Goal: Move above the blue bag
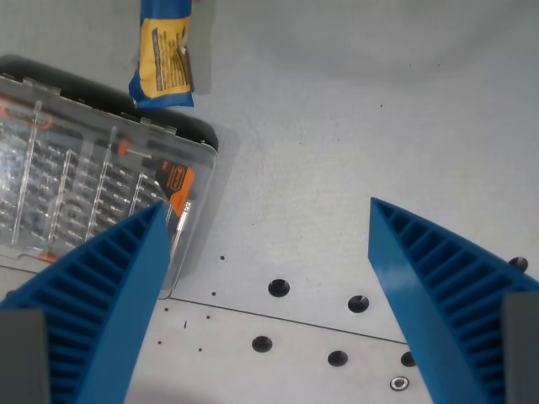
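The blue bag (163, 52) with a yellow label lies at the top left of the wrist view, cut off by the top edge, its lower end resting against the far edge of a clear case. My gripper (268, 217) is open and empty, its two blue ribbed fingers (109, 295) spread wide at the bottom corners. The bag is well beyond the fingertips, toward the wrist view's left.
A clear plastic screwdriver-bit case (93, 181) with a black rim lies at the left, partly under the left finger. The grey table (337, 109) has several dark bolt holes (279, 288) and a seam line near the bottom.
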`<state>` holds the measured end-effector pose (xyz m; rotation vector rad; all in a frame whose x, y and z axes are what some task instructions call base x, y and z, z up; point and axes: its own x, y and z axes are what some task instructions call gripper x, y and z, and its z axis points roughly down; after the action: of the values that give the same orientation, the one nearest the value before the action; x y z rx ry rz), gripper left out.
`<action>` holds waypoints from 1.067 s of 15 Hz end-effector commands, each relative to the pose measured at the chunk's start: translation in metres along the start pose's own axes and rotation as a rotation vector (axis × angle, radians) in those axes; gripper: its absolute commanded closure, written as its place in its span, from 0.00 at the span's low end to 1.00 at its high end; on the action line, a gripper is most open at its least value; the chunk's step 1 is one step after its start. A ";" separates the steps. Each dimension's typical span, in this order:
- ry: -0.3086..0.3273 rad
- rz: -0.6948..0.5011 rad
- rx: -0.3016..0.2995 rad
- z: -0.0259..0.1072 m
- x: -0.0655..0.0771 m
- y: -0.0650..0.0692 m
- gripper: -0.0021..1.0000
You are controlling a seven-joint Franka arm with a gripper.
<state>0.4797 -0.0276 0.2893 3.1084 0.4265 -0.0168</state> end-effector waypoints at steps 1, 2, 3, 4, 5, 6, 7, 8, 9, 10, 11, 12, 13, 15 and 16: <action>0.005 0.000 -0.001 -0.002 0.000 0.000 0.00; 0.005 -0.001 -0.002 -0.002 0.000 0.000 0.00; 0.005 -0.001 -0.002 -0.002 0.000 0.000 0.00; 0.004 0.000 -0.002 -0.002 0.000 0.000 0.00; 0.005 0.001 -0.002 -0.002 0.000 0.000 0.00; 0.004 0.002 -0.002 -0.002 0.001 0.000 0.00; 0.004 0.004 -0.003 -0.001 0.001 0.000 0.00; 0.004 0.006 -0.003 -0.001 0.001 -0.001 0.00; 0.005 0.009 -0.004 0.000 0.002 -0.001 0.00; 0.005 0.012 -0.006 0.001 0.002 -0.001 0.00; 0.007 0.016 -0.007 0.002 0.003 -0.002 0.00; 0.010 0.020 -0.009 0.004 0.004 -0.002 0.00; 0.012 0.027 -0.011 0.005 0.006 -0.003 0.00; 0.013 0.039 -0.014 0.010 0.009 -0.005 0.00; 0.013 0.045 -0.015 0.012 0.011 -0.006 0.00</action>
<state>0.4841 -0.0227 0.2784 3.1083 0.4146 -0.0194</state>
